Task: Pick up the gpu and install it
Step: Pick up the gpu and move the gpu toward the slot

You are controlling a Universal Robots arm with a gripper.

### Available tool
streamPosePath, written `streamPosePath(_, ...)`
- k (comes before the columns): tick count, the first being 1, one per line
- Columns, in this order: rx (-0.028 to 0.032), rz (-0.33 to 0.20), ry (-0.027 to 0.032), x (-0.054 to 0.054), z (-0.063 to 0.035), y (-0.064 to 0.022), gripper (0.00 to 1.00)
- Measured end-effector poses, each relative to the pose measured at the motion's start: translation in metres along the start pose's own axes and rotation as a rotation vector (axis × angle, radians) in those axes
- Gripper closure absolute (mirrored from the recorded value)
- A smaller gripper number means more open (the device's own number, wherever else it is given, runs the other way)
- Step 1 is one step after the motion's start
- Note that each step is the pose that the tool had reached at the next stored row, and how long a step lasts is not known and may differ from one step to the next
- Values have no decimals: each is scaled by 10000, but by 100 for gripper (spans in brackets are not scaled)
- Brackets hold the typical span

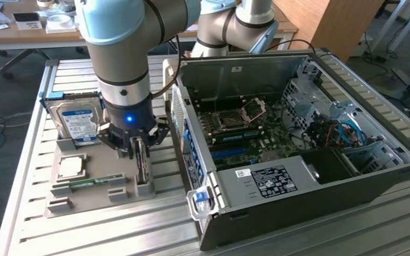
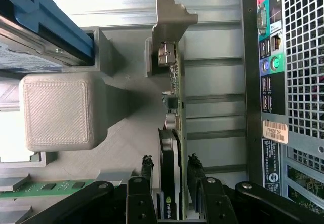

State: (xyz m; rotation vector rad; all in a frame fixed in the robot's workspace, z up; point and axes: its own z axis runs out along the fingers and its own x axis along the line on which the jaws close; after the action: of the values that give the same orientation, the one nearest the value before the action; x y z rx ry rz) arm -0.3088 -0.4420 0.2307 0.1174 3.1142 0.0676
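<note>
The gpu [image 2: 169, 153] is green and black, its bracket [image 2: 171, 19] silver; the hard drive [image 1: 77, 121] has blue print; the tray [image 1: 109, 162] is grey.

Bright, even light, seemingly from above; soft shadows, little glare.

1. The gpu [image 1: 143, 169] [image 2: 171, 148] is a thin, flat card. Seen edge-on in the wrist view, it has a green board with a black block on one face that carries a green logo.
2. Small silver parts line the board's edge.
3. A pale metal end bracket [image 2: 169, 24] closes one end, and its tip is bent over.
4. The card stands upright on its long edge in a slot of the grey tray [image 1: 102, 160].
5. It sits on the side of the tray nearest the open computer case [image 1: 298, 213], just beside the case but not touching it.
</note>
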Motion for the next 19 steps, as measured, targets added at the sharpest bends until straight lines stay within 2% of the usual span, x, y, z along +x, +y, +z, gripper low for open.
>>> streamPosePath(19, -1, 1, 0, -3, 32, -5, 58)
